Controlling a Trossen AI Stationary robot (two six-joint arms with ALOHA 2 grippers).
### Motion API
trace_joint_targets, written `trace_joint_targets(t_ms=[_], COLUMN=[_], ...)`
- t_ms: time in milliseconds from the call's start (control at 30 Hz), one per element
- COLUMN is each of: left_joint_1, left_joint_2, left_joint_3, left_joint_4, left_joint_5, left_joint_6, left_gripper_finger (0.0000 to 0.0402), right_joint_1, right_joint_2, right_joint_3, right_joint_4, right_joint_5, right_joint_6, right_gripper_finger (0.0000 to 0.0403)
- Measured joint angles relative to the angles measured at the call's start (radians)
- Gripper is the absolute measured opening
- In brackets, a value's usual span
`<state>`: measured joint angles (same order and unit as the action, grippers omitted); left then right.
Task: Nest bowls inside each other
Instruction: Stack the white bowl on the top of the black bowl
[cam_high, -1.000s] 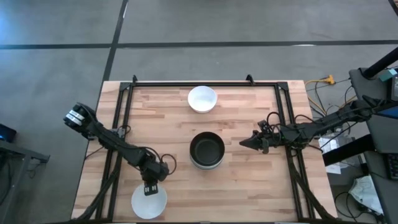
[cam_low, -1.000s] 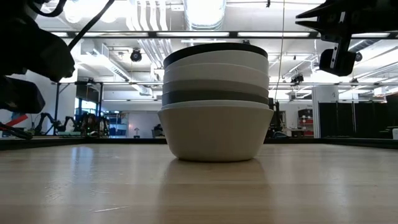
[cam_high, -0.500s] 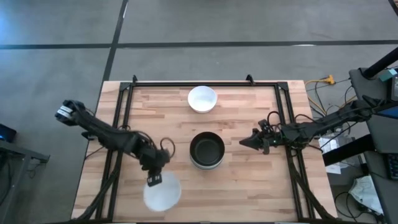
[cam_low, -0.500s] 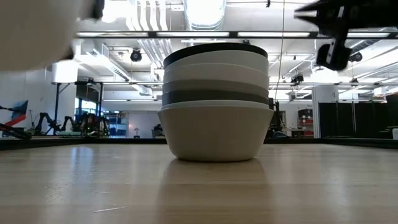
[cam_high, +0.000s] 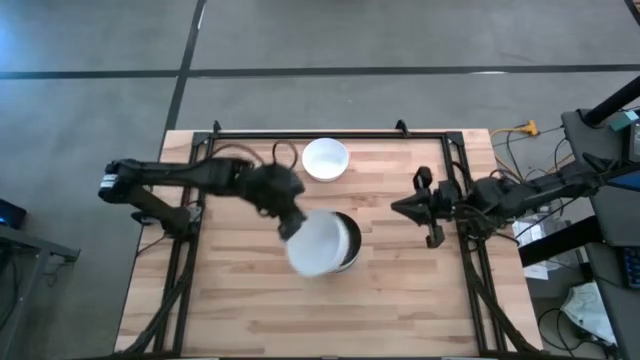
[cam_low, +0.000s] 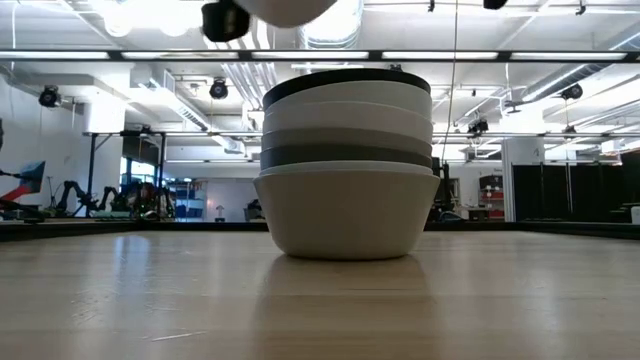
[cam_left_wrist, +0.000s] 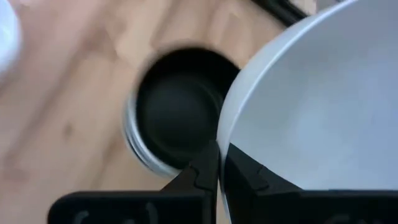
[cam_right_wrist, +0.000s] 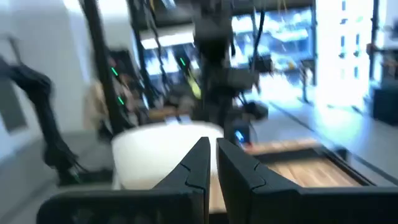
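Left tool (cam_high: 287, 226) clamped on the rim of a white bowl (cam_high: 318, 243), carried in the air over the left edge of the nested stack (cam_low: 348, 165) at mid-worktop (cam_high: 400, 300); black bowl (cam_left_wrist: 177, 112) tops the stack. Lone white bowl (cam_high: 325, 159) near the far edge. Right tool (cam_high: 397, 207) pinched together on nothing, hovers right of the stack.

the high view looks straight down on the whole table (cam_high: 400, 300); the low view sits at tabletop level, close to the bowl stack (cam_low: 347, 165). both share that stack, as probably does the blurred left wrist view.
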<state>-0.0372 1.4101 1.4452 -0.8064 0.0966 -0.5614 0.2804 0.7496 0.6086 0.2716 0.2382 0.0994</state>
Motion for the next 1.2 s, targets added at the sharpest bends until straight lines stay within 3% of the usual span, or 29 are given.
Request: trace_joint_targets(t_ms=[167, 267, 400, 733, 1200], left_joint_1=[0.082, 0.105, 0.122, 0.157, 0.172], left_joint_2=[0.108, 0.191, 0.317, 0.565, 0.679], left_joint_3=[0.157, 0.271, 0.441, 0.738, 0.760], left_joint_4=[-0.083, -0.179, -0.345, -0.529, -0.593], left_joint_5=[0.000, 0.051, 0.101, 0.152, 0.123], left_joint_6=[0.026, 0.018, -0.012, -0.026, 0.004], left_gripper_finger=[0.0000, 0.0000, 0.0000, 0.0000, 0.0000], right_joint_1=[-0.061, -0.093, -0.127, -0.179, -0.179], right_joint_2=[-0.012, -0.012, -0.012, -0.015, -0.015], right_joint_3=[0.160, 0.247, 0.312, 0.312, 0.307], right_joint_4=[-0.426, -0.664, -0.825, -0.852, -0.852], right_joint_5=[0.000, 0.000, 0.000, -0.001, -0.001], right_joint_6=[0.028, 0.028, -0.003, -0.048, -0.027], right_gripper_finger=[0.0023, 0.0023, 0.0023, 0.0023, 0.0023])
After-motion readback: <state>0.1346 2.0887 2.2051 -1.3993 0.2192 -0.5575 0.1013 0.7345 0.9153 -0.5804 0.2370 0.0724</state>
